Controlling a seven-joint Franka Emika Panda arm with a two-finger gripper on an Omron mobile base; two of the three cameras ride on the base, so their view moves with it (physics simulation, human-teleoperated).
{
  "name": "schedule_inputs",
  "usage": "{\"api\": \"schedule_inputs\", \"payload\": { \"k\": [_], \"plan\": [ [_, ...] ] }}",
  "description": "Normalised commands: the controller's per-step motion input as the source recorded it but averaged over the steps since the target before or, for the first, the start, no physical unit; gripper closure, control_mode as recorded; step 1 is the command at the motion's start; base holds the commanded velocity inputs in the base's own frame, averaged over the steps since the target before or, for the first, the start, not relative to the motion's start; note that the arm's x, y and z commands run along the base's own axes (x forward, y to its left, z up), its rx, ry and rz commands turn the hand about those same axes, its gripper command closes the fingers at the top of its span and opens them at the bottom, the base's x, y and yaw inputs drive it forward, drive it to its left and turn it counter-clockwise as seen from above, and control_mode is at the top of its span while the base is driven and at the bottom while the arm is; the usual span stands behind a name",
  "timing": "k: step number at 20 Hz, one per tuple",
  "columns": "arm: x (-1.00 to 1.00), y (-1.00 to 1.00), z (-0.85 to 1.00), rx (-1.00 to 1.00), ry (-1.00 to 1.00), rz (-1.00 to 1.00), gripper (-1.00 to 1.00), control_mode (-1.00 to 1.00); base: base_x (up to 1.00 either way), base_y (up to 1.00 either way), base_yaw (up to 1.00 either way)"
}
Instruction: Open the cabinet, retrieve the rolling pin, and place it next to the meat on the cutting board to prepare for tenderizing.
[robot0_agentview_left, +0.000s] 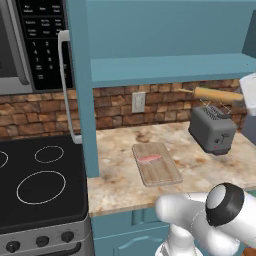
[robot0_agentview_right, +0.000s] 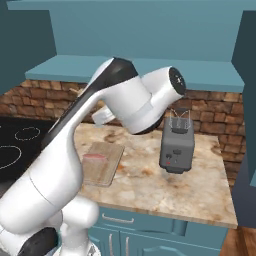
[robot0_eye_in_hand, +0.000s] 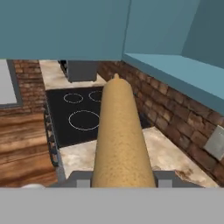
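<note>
My gripper (robot0_eye_in_hand: 122, 180) is shut on the rolling pin (robot0_eye_in_hand: 120, 131), a tan wooden cylinder that runs away from the hand. In the left base view the rolling pin (robot0_agentview_left: 216, 94) hangs level in the air above the toaster, just below the teal shelf (robot0_agentview_left: 170, 67) of the open cabinet. On the counter lies the cutting board (robot0_agentview_left: 156, 164), with the meat (robot0_agentview_left: 149, 158) on its far half. The pin is well above the board and to its right. The board (robot0_agentview_right: 102, 162) and meat (robot0_agentview_right: 95, 157) also sit left of the toaster in the right base view.
A grey toaster (robot0_agentview_left: 212, 129) stands on the marble counter (robot0_agentview_left: 120, 180) right of the board. The open cabinet door (robot0_agentview_left: 80, 85) with its silver handle (robot0_agentview_left: 62, 85) stands left of the board. A black stove (robot0_agentview_left: 40, 185) and a microwave (robot0_agentview_left: 30, 40) are further left. A brick wall (robot0_agentview_left: 120, 107) backs the counter.
</note>
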Motion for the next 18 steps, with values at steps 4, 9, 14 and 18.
{"api": "schedule_inputs", "payload": {
  "k": [4, 9, 14, 18],
  "plan": [
    [-0.42, 0.69, -0.39, -0.05, 0.16, 0.1, 1.0, -1.0, 0.0, 0.0, 0.0],
    [-0.06, 0.58, -0.47, -0.06, 0.27, 0.14, 1.0, -1.0, 0.0, 0.0, 0.0],
    [0.22, 0.31, -0.5, -0.05, 0.31, 0.15, 1.0, -1.0, 0.0, 0.0, 0.0],
    [0.41, 0.02, -0.55, -0.03, 0.25, 0.15, 1.0, -1.0, 0.0, 0.0, 0.0]
  ]
}}
